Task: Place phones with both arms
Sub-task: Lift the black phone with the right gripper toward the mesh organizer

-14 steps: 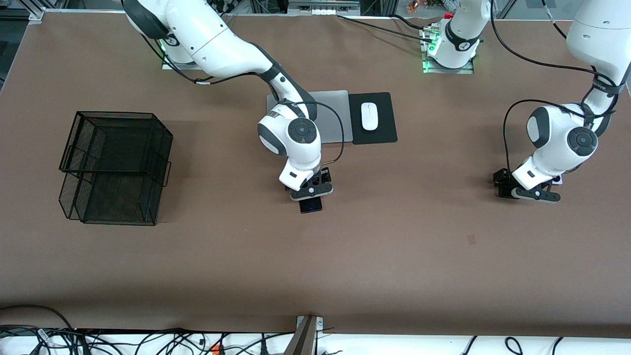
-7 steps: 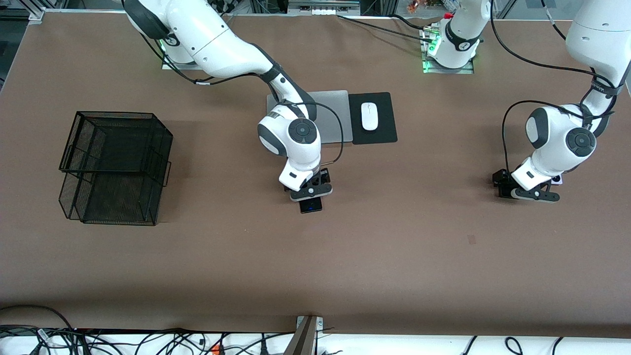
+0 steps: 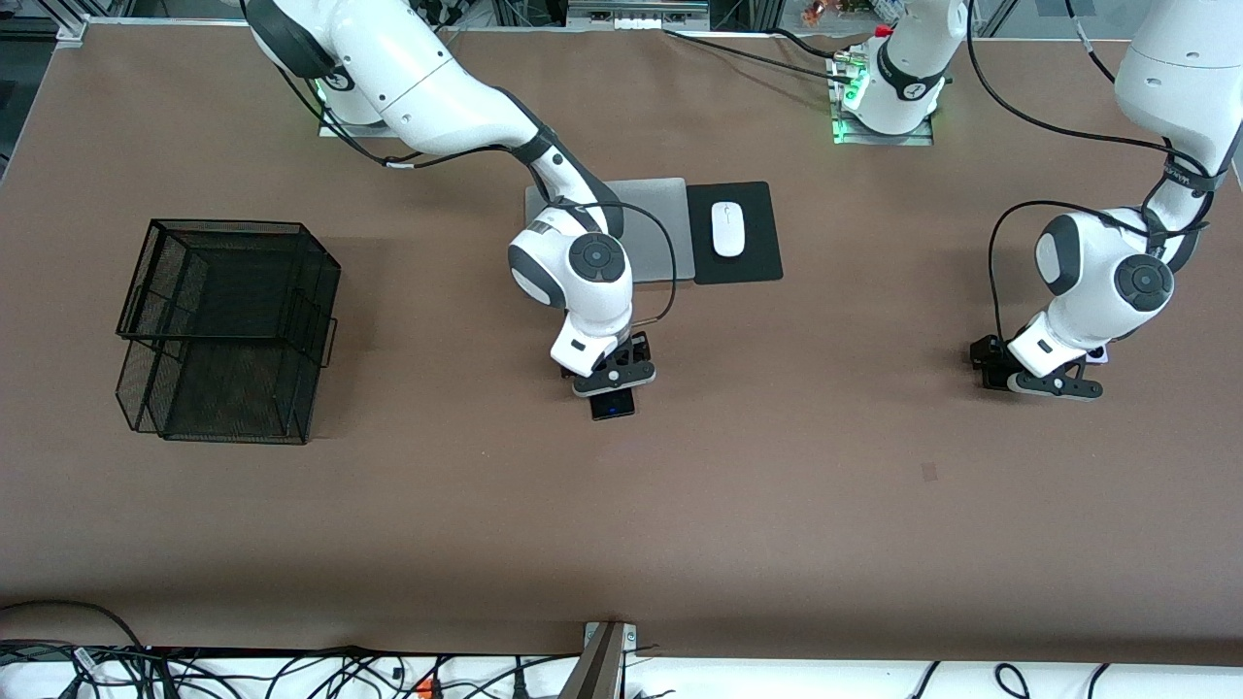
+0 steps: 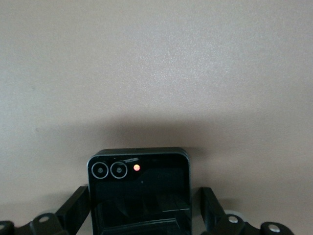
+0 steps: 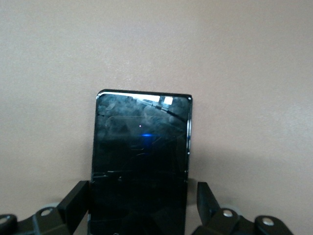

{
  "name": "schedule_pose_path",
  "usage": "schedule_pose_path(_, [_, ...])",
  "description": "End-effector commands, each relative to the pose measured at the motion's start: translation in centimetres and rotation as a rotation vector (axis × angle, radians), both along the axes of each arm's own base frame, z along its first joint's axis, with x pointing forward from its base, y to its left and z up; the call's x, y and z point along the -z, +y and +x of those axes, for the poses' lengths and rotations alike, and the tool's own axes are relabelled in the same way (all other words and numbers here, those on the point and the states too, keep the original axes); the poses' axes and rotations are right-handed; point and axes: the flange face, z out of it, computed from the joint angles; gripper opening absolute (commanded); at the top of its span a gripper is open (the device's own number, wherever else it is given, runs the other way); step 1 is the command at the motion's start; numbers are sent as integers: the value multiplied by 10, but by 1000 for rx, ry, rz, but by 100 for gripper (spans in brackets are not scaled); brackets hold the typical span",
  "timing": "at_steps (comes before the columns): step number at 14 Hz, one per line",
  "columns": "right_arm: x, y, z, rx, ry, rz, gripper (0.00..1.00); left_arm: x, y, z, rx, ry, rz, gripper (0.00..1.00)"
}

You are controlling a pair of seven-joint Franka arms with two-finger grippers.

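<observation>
Front view: my right gripper (image 3: pixel 613 375) is down at mid-table over the slim black phone (image 3: pixel 613 403), whose end pokes out nearer the camera. My left gripper (image 3: pixel 1044 379) sits low at the left arm's end of the table, hiding what lies beneath. The brown matte table (image 3: pixel 777 505) is bare around both. The black wire-mesh basket (image 3: pixel 228 330) stands well apart toward the right arm's end; the silver laptop (image 3: pixel 660 228) and the white mouse (image 3: pixel 727 228) on its black pad (image 3: pixel 753 262) lie farther from the camera. Left wrist view: my fingers (image 4: pixel 73 210) stand wide, flanking the squarish black folded phone (image 4: pixel 139 188), glossy, round-cornered, with twin lenses; gaps show on both sides. Right wrist view: my fingers (image 5: pixel 73 200) straddle the slab's smudged glass, a sliver clear, nothing gripped.
</observation>
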Motion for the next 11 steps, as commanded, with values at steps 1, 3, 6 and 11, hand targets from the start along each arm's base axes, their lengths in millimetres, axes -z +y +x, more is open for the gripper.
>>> schedule_pose_path(1, [1, 2, 5, 16, -36, -9, 32, 1, 6, 8, -12, -16, 1, 100])
schedule_pose_path(3, [-1, 4, 5, 13, -39, -8, 18, 5, 11, 7, -22, -12, 0, 100])
schedule_pose_path(6, [-27, 2, 11, 20, -57, 1, 7, 5, 11, 7, -25, -12, -1, 100])
schedule_pose_path(11, [-163, -65, 39, 162, -36, -163, 7, 4, 8, 10, -49, -18, -1, 59])
